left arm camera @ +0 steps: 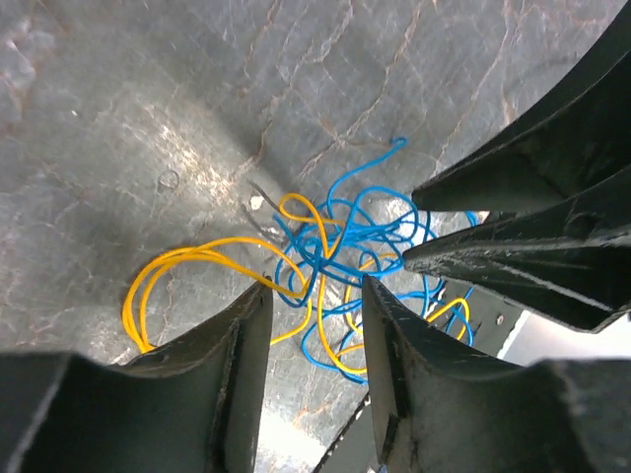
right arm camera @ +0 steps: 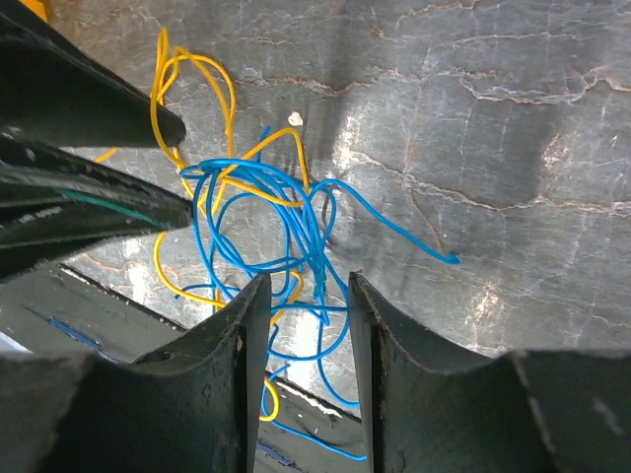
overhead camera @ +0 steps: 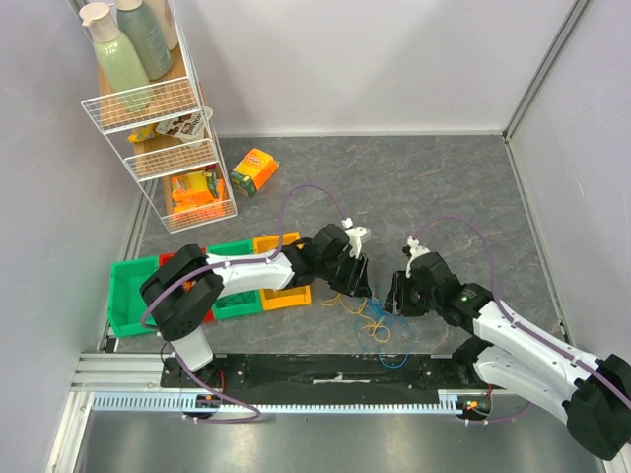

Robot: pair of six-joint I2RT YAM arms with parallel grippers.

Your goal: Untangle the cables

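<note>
The cables (overhead camera: 376, 322) are a tangle of thin blue and yellow wire loops lying on the grey table between the two arms. My left gripper (left arm camera: 314, 292) hangs just over the bunch (left arm camera: 335, 244), jaws apart, with blue and yellow strands running through the gap but not pinched. My right gripper (right arm camera: 307, 281) faces it from the other side of the tangle (right arm camera: 258, 227), also parted, with blue strands crossing its gap. Each wrist view shows the other gripper's dark fingertips (left arm camera: 422, 197) (right arm camera: 174, 128) reaching into the same knot. In the top view the left gripper (overhead camera: 356, 282) and right gripper (overhead camera: 398, 296) nearly meet.
Green, red and orange bins (overhead camera: 133, 296) sit by the left arm. A white wire rack (overhead camera: 163, 138) with bottles and packets stands at the back left, with an orange and green packet (overhead camera: 254, 170) beside it. A black strip and metal rail (overhead camera: 325, 379) run along the near edge.
</note>
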